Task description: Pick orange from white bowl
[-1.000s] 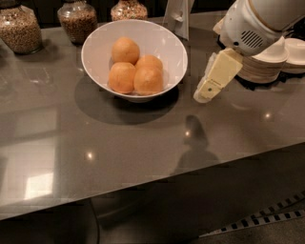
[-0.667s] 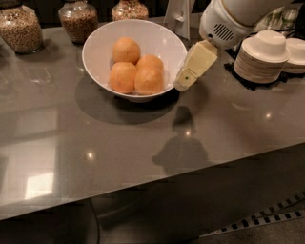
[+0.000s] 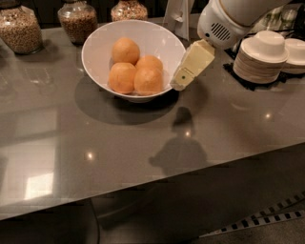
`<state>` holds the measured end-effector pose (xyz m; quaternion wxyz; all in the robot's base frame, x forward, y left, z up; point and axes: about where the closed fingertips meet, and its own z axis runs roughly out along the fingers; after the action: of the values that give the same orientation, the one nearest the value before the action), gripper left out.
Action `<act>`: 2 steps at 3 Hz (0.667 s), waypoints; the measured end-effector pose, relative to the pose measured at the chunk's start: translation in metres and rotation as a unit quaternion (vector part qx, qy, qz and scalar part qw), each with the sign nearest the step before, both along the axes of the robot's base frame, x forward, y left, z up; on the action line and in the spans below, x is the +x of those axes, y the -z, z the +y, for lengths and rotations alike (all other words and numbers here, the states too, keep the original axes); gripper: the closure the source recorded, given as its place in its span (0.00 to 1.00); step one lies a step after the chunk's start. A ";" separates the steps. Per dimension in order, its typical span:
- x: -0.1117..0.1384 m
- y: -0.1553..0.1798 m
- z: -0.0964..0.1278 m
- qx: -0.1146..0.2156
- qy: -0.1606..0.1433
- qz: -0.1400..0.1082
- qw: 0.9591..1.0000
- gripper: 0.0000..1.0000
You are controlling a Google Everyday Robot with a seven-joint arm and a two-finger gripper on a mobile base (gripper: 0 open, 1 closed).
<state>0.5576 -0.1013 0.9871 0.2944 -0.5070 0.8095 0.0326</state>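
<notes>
The white bowl (image 3: 97, 45) stands on the grey counter at the back, left of centre. It holds several oranges (image 3: 147, 81) packed together. My gripper (image 3: 181, 82) is cream-coloured and hangs from a white wrist at the upper right. Its tip sits just outside the bowl's right rim, level with the nearest orange and well above the counter. It holds nothing that I can see.
Three glass jars of grains (image 3: 18, 28) stand along the back left. A stack of small white dishes (image 3: 261, 56) sits on a dark mat at the right, with more dishes behind it. A white stand (image 3: 178, 14) is behind the bowl. The counter's front edge (image 3: 190, 171) runs across below.
My gripper has moved left from beside the stack of dishes to the bowl's right rim. The bowl and oranges have not moved.
</notes>
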 end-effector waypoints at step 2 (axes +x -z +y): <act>0.020 0.003 0.030 0.049 0.055 -0.049 0.996 0.00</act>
<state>0.5776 -0.0718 0.9845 0.3593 -0.4477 0.8182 0.0310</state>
